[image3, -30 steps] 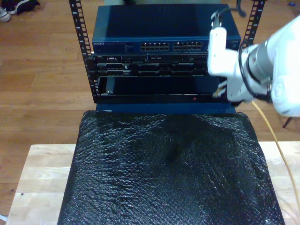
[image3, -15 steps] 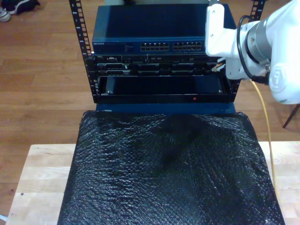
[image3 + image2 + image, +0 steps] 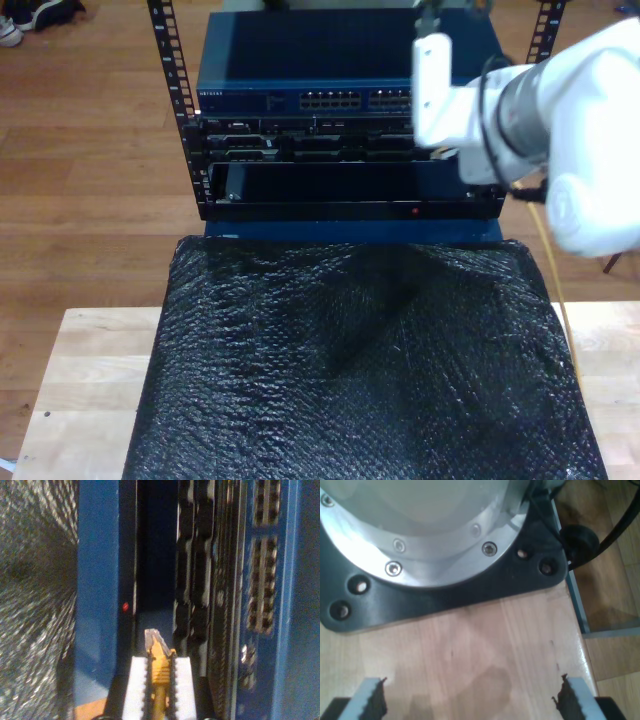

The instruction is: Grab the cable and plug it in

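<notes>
The cable (image 3: 160, 667) is pinched between the fingers of my second gripper (image 3: 159, 680), its clear plug (image 3: 152, 640) pointed at the blue rack (image 3: 97, 580). Since the earlier frames the arm (image 3: 560, 130) has been shifted toward the exterior view's left. My first gripper (image 3: 470, 700) is spread above the wooden table (image 3: 470, 645).

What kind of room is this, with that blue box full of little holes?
Probably a workshop or lab for testing robots on computer network gear. A blue network box with rows of sockets sits in a metal rack, a white robot arm holds the cable, and a wooden table stands on a wood floor.
</notes>
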